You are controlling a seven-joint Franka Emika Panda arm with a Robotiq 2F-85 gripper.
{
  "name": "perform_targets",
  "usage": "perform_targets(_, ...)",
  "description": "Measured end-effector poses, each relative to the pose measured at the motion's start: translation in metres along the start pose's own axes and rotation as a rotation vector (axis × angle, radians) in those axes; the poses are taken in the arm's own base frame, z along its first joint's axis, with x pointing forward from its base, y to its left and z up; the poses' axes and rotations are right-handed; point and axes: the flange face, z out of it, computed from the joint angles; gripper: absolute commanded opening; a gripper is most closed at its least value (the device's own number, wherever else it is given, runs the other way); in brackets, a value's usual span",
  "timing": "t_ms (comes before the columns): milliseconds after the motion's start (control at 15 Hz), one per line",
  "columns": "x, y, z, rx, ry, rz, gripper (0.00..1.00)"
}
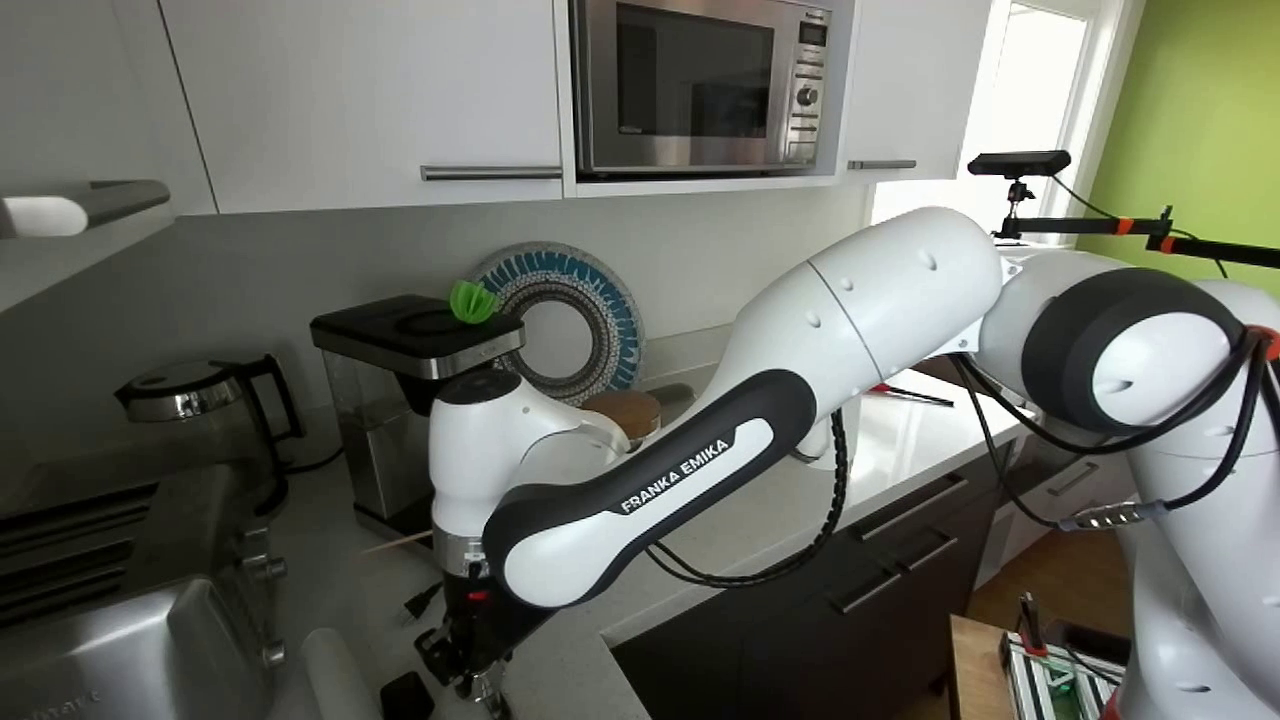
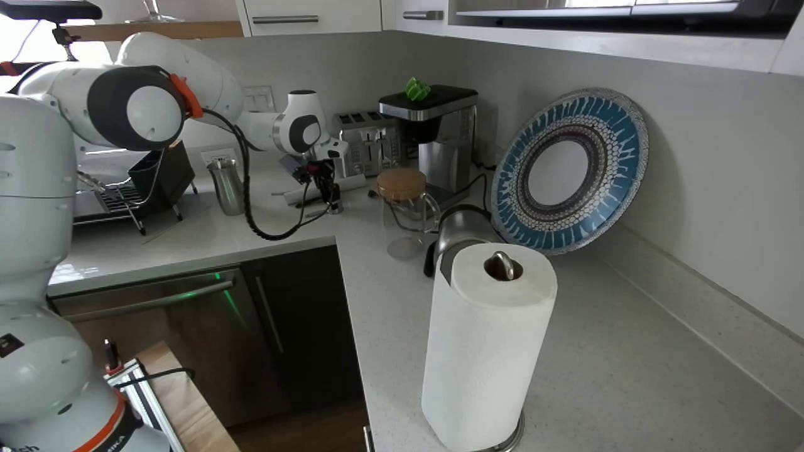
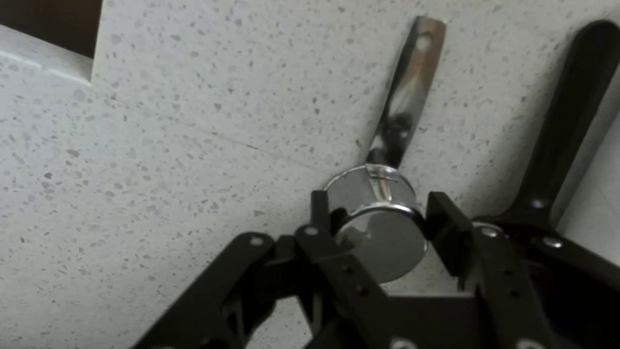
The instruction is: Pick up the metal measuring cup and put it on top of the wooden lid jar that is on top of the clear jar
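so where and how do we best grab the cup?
The round body of the cup, probably, from above: the hand straddles its opposite walls, and the slim handle juts out clear. The black-handled item alongside argues against opening wide.

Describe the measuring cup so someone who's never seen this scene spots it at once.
In the wrist view, follow the speckled counter to the black gripper. Flanked closely by its jaws is the cup, round and shiny. Its bare metal handle, with a hole near the end, sets it apart from the black handle beside it.
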Motion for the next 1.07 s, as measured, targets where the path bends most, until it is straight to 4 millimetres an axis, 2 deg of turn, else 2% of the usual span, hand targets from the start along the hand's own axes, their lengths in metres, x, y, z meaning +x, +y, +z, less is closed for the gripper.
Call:
perform_targets(267, 0.001, -0.001, 0.000, -0.012, -0.013, -0.001, 0.28)
perform_targets(400, 0.001, -0.003, -0.007, -0.017, -0.019, -0.005, 0.28)
perform_targets(533, 0.000, -0.003, -0.026, -0.022, -0.014, -0.008, 0.28)
perform_targets(667, 0.000, 0.006, -0.055, -0.030, -0.004, 0.007, 0.28)
perform_targets(800, 0.004, 0.027, -0.085, -0.049, 0.004, 0.063, 0.28)
perform_targets(933, 0.010, 0.062, -0.108, -0.073, 0.019, 0.162, 0.28)
perform_targets(1000, 0.012, 0.081, -0.117, -0.078, 0.028, 0.217, 0.53)
perform_targets(1067, 0.013, 0.101, -0.124, -0.082, 0.035, 0.273, 0.53)
